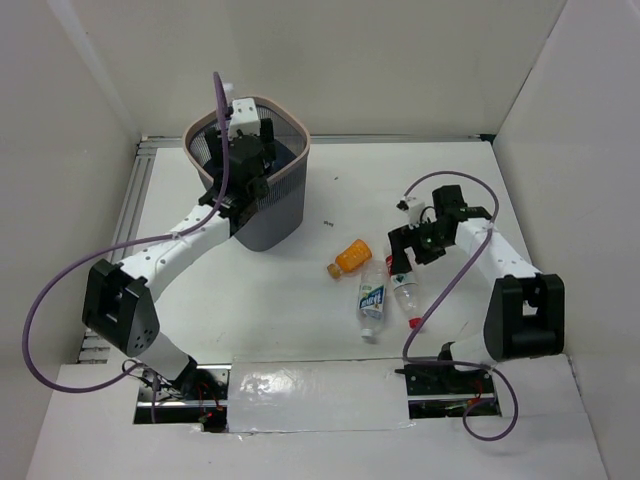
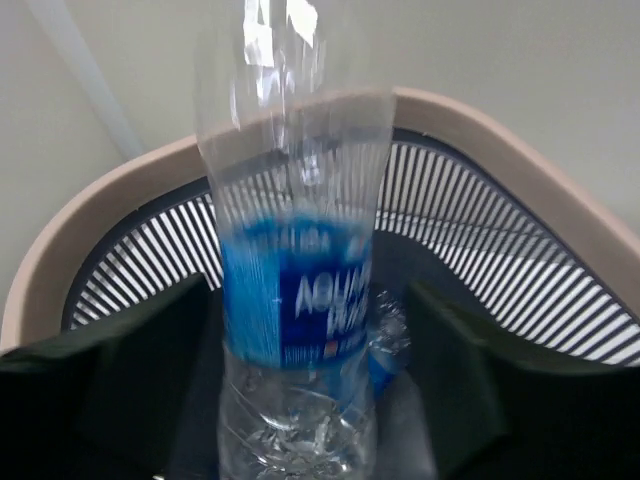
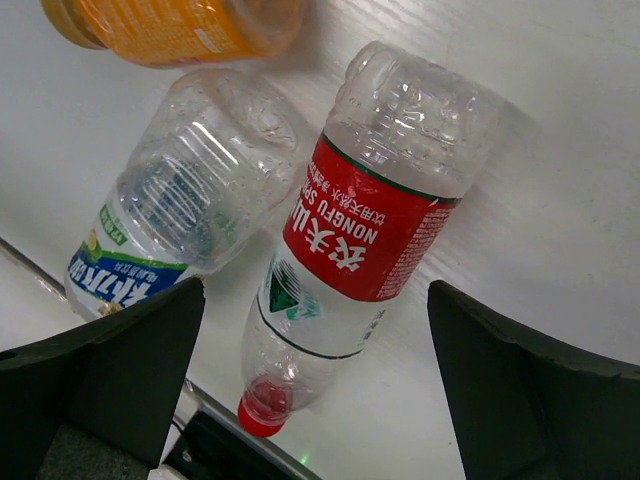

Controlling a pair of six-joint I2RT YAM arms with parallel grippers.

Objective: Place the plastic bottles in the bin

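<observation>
Grey bin [image 1: 283, 210] under L claw [image 2: 295, 400]; R claw [image 3: 315, 390] over bottles [image 3: 365, 225]; jaws apart.

bin [image 2: 520, 160]: your left gripper [image 2: 312, 330] hangs over it with fingers apart, and a blue-label bottle [image 2: 300, 300] stands in the gap between them.
red-label bottle [image 3: 370, 220]: your right gripper [image 3: 315, 300] straddles it, fingers wide.
green-label bottle [image 3: 190, 200]: it lies against the red-label bottle on the bin side, leaving no slot between their wide ends.
orange bottle [image 3: 170, 25]: it lies just past those two.
table [image 3: 560, 200]: it is bare on the red-label bottle's outer side and between bin and bottles, so you can pass there.
</observation>
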